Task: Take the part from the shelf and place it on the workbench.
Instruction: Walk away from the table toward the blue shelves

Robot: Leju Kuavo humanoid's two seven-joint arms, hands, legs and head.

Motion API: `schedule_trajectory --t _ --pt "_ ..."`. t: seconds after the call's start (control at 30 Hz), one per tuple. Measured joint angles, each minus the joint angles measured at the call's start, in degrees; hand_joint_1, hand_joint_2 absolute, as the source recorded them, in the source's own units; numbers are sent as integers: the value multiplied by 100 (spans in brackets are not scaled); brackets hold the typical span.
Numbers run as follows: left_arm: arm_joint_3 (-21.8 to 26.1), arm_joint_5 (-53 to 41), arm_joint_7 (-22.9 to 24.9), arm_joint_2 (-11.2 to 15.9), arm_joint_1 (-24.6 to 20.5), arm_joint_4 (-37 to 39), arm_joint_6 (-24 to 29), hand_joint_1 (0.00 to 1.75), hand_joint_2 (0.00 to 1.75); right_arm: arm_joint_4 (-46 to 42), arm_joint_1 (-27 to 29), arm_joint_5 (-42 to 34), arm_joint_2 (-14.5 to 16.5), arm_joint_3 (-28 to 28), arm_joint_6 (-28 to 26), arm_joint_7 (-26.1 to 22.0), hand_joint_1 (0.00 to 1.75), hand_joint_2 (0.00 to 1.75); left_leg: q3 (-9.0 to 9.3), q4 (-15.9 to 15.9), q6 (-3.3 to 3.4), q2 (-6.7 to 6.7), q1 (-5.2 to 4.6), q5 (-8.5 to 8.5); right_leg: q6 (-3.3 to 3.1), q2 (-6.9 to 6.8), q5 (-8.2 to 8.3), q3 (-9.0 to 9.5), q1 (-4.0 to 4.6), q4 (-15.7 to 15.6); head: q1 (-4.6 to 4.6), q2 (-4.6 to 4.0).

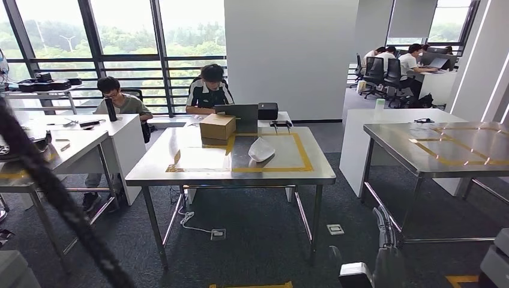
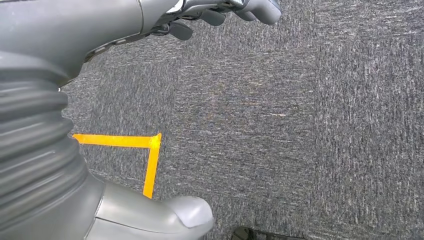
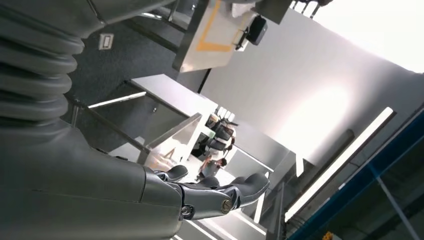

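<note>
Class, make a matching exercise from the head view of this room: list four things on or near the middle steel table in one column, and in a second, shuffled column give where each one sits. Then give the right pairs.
Things:
1. cardboard box
2. white part
3. laptop
4. floor socket

Places:
A. on the carpet under the table
B. inside the right yellow-taped square
C. at the table's far edge, in front of a seated person
D. on the yellow tape line between the two squares, towards the far side

Pairs: 1-D, 2-B, 3-C, 4-A
</note>
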Motion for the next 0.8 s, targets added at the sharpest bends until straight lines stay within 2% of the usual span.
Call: schedule_trajectory --t 0.3,0.8 --pt "-579 861 233 147 191 -156 -440 0 175 825 404 -648 -1 -71 428 225 0 175 -7 0 0 0 0 0 0 0 0 -7 -1 0 -1 0" --pt "-1901 2445 672 425 562 -503 -1243 0 175 2681 1065 -1740 18 -531 1107 688 0 175 -19 0 1 -1 -1 -7 3 0 -4 -18 -3 -1 0 0"
